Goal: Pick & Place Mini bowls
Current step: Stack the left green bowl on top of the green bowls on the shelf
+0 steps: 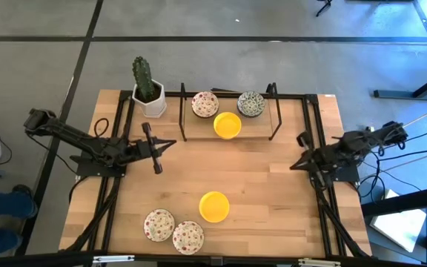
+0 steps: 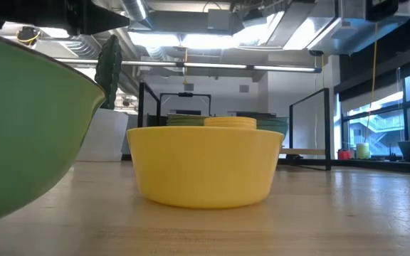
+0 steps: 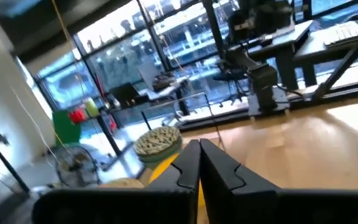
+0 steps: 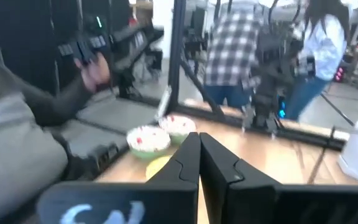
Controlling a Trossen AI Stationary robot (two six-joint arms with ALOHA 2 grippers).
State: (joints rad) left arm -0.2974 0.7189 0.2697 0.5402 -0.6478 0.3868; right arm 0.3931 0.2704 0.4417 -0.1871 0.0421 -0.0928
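Six mini bowls are sitting on the bench (image 1: 273, 178): a red-speckled bowl (image 1: 204, 104), a green-grey patterned bowl (image 1: 250, 103) and a plain yellow bowl (image 1: 227, 124) inside the black rack (image 1: 276, 111) at the far edge, a second yellow bowl (image 1: 213, 206) and two more red-speckled bowls (image 1: 159, 224) near the front. The left hand (image 1: 156, 167) and the right hand (image 1: 300, 138) are both hovering with fingers pressed together, holding nothing.

A robotics lab: exposed ceiling ducts (image 2: 212, 21), glass partitions (image 3: 166, 50), people (image 4: 241, 50) beside the wooden table (image 1: 273, 178)
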